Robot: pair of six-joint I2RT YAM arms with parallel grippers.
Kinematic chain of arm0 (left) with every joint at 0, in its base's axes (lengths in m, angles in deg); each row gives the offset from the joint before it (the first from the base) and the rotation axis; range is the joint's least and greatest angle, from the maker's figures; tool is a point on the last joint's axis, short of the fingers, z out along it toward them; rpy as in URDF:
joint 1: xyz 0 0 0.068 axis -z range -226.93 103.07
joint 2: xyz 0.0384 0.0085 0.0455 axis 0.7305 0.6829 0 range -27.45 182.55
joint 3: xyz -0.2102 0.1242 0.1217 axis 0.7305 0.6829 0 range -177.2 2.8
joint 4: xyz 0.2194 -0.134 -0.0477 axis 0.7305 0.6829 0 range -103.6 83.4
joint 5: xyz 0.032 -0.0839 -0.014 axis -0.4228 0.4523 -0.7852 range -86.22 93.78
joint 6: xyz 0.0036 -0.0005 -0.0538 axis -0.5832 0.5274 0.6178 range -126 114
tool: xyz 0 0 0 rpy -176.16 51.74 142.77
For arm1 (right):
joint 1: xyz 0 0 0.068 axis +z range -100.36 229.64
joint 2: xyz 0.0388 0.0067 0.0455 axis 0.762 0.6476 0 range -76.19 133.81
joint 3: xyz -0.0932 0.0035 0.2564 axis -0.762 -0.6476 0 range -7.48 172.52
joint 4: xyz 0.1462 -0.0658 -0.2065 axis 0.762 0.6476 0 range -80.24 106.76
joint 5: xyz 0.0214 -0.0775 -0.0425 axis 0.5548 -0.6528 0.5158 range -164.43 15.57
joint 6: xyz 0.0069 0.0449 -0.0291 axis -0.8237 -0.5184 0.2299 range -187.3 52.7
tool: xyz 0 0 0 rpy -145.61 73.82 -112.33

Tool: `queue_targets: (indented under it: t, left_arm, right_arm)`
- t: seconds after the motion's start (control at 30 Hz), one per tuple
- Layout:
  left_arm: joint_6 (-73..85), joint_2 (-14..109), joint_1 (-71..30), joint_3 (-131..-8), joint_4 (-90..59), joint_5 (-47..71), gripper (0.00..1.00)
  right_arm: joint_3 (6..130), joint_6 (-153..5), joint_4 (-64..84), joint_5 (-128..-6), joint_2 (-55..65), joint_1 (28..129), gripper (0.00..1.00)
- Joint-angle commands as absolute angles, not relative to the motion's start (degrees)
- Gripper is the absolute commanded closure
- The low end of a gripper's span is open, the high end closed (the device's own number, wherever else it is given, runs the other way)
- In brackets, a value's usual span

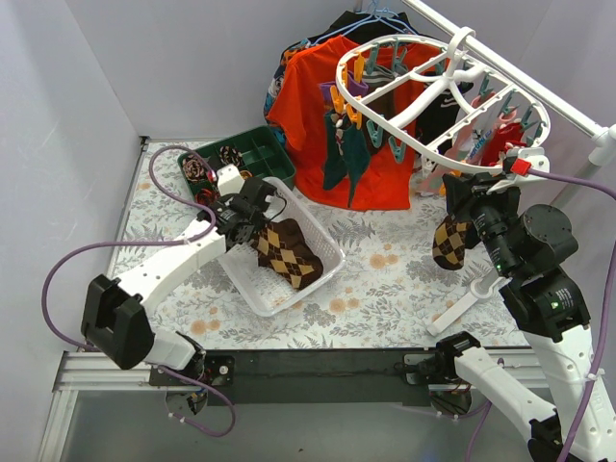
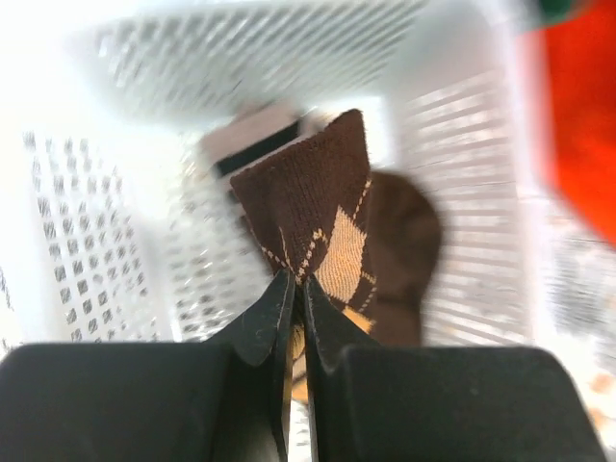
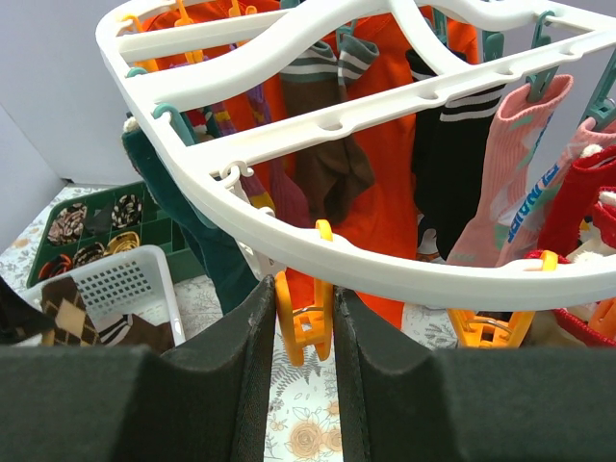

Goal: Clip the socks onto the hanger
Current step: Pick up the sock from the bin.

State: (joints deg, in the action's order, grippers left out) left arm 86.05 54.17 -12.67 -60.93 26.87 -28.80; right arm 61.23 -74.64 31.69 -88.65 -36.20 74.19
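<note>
My left gripper (image 1: 255, 219) is shut on the top edge of a brown argyle sock (image 1: 286, 253) and holds it over the white basket (image 1: 324, 234). In the left wrist view the fingers (image 2: 265, 318) pinch the sock (image 2: 322, 212) above the basket floor. The white oval hanger (image 1: 435, 89) hangs at the back right with several socks clipped on. My right gripper (image 3: 304, 287) is closed round an orange clip (image 3: 306, 322) under the hanger rim (image 3: 404, 265). A second argyle sock (image 1: 450, 243) hangs just below my right gripper (image 1: 458, 190); what holds it is hidden.
An orange T-shirt (image 1: 310, 108) hangs behind the basket. A green compartment tray (image 1: 252, 149) with rolled sock bundles sits at the back left. A white plastic piece (image 1: 468, 300) lies on the floral table near the right arm. The hanging rail (image 1: 539, 82) runs across the top right.
</note>
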Motion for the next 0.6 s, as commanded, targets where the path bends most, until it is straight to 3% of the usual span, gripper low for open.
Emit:
queue_targets:
  t: [0.0,0.23,0.47,0.57]
  left_arm:
    - [78.4,48.6,-9.2,-66.9,26.7,-36.3,1.0]
    - [56.5,43.2,-0.4,-68.3,10.8,-35.7,1.0]
    - [37.3,34.9,1.2,-59.7,-15.7,-5.7,1.0]
    - [33.9,36.9,2.2,-61.3,-18.5,5.7,1.0]
  right_arm:
    - [62.6,-74.3,29.7,-89.4,-36.7,74.6,0.99]
    - [63.2,-74.6,29.7,-88.9,-36.4,74.6,0.99]
    - [63.6,-74.8,29.7,-88.8,-36.5,74.6,0.99]
    - [64.0,-75.0,29.8,-88.4,-36.2,74.6,0.99]
